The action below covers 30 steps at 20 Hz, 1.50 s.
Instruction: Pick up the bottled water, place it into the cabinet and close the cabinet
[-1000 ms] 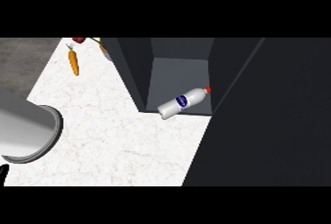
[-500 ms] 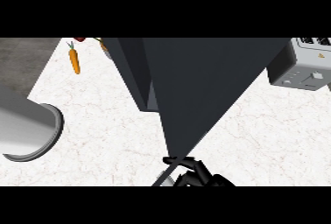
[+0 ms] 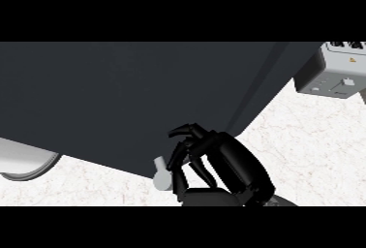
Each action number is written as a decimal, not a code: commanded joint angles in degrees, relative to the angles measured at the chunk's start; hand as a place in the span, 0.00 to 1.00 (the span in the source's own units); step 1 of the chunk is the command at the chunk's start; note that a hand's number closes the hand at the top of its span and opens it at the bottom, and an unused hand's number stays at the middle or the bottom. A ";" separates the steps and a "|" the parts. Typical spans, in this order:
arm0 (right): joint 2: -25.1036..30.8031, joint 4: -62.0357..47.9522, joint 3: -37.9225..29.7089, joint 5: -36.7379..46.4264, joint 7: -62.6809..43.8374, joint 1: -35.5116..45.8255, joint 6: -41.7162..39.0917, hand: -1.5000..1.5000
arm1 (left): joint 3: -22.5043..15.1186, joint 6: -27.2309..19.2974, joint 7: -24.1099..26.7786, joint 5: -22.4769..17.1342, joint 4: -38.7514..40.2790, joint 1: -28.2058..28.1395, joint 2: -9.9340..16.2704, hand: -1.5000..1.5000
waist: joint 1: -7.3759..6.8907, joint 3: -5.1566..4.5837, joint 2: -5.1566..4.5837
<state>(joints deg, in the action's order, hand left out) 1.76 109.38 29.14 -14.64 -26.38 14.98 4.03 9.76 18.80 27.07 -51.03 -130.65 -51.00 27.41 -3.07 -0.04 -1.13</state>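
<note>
The dark cabinet door spans most of the head view and hides the cabinet's inside, so the bottled water does not show. My right hand comes up from the lower edge. Its fingers are curled against the door's lower edge, right beside a small pale grey handle. They do not wrap round the handle. My left hand is out of the picture.
A grey round vessel pokes out under the door at the lower left. A grey appliance with buttons stands at the upper right. White marble counter shows to the right of the hand.
The cabinet door has swung further across and now covers the opening and the carrot beyond it. My right hand has risen along the door's lower edge.
</note>
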 commanded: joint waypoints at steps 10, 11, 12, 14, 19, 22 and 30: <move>0.30 -24.36 -21.04 -13.50 5.38 24.59 -11.04 1.00 | 11.51 8.10 -3.76 -10.27 2.59 -3.62 0.26 0.00 | 1.55 0.06 0.95; 0.51 -26.39 -21.44 -13.12 5.14 26.20 -11.34 1.00 | 11.04 10.21 -2.58 -8.58 1.67 -5.56 -2.67 0.00 | 1.27 0.05 1.06; -0.26 -28.66 -20.41 -12.19 6.71 25.69 -12.31 1.00 | 11.62 10.88 -2.71 -8.73 3.43 -3.87 -3.17 0.00 | 1.56 0.04 1.05; 0.94 -30.79 -21.56 -12.56 8.85 25.31 -15.41 1.00 | 13.07 10.73 -3.89 -8.59 1.95 -5.66 -4.49 0.00 | 1.59 0.06 1.06; 0.24 -41.87 -24.60 -13.15 10.52 34.86 -18.55 1.00 | 15.13 9.13 -6.68 -12.69 1.70 -2.06 -1.91 0.00 | 1.18 0.06 0.64; -1.16 -41.98 -23.96 -11.55 10.67 34.99 -16.84 1.00 | 15.19 15.42 -6.22 -11.51 2.80 -6.53 -5.38 0.00 | 0.57 0.03 0.94; -1.64 -43.46 -23.17 -18.12 7.27 39.95 -17.30 1.00 | 14.50 13.08 -9.79 -13.57 2.67 -2.46 -2.88 0.00 | 0.37 0.00 0.57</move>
<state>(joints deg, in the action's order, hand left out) 2.30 74.37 7.99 -31.58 -18.72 44.11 -16.18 24.32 31.76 18.56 -63.45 -128.76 -54.89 23.54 -0.58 1.66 1.25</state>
